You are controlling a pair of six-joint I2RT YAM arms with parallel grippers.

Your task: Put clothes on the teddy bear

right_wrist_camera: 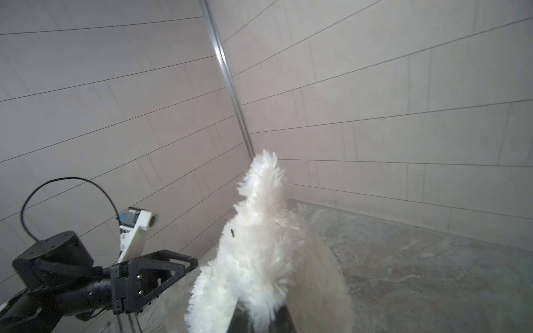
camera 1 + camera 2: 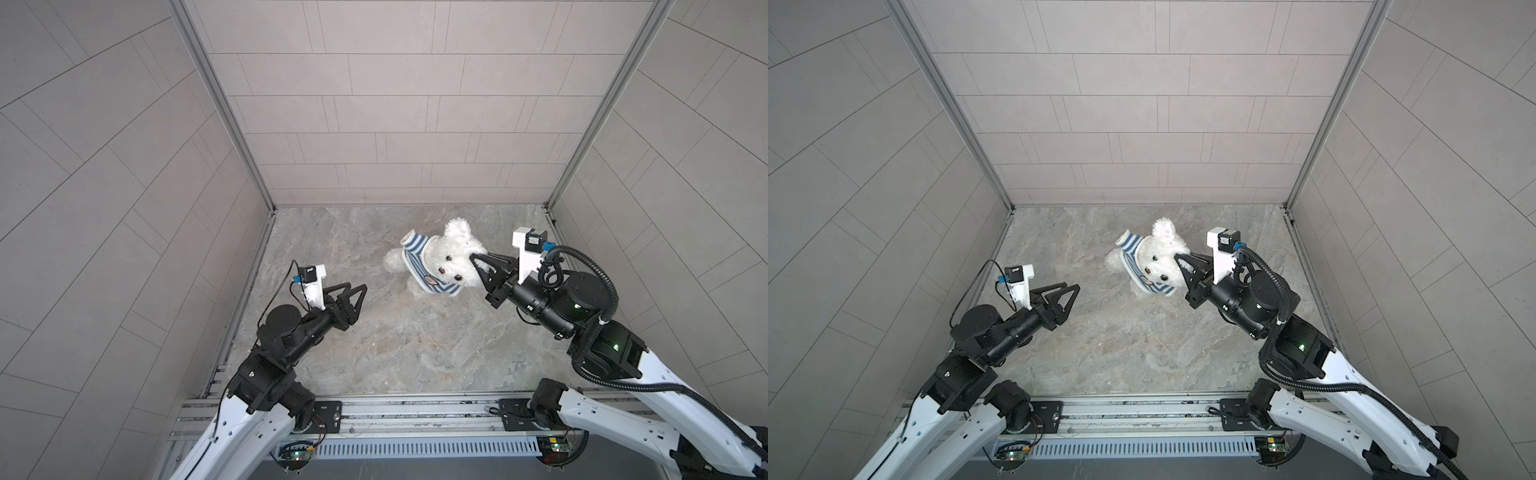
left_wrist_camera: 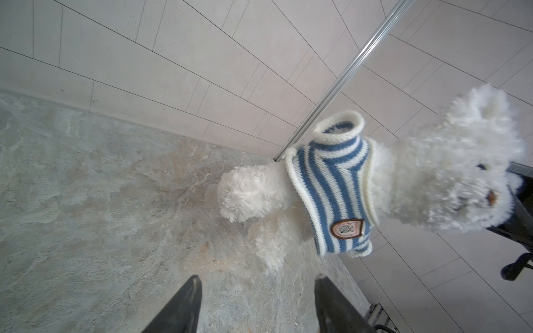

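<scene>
The teddy bear (image 2: 453,253) (image 2: 1165,255) is a fluffy white plush held up off the marbled table, toward the back right. A blue-and-white striped shirt (image 2: 415,259) (image 3: 334,190) with a brown badge wraps its body. One rolled-edge tube of the shirt (image 3: 339,128) sticks out with nothing in it. My right gripper (image 2: 476,264) (image 2: 1178,259) (image 1: 261,310) is shut on the fur at the side of the bear's head. My left gripper (image 2: 357,289) (image 2: 1070,287) (image 3: 258,279) hangs open, apart from the bear on its left, with nothing between its fingers.
Grey tiled walls close the table (image 2: 395,353) in at the back and both sides, with metal corner posts (image 2: 266,195). A rail with both arm bases (image 2: 374,415) runs along the front edge.
</scene>
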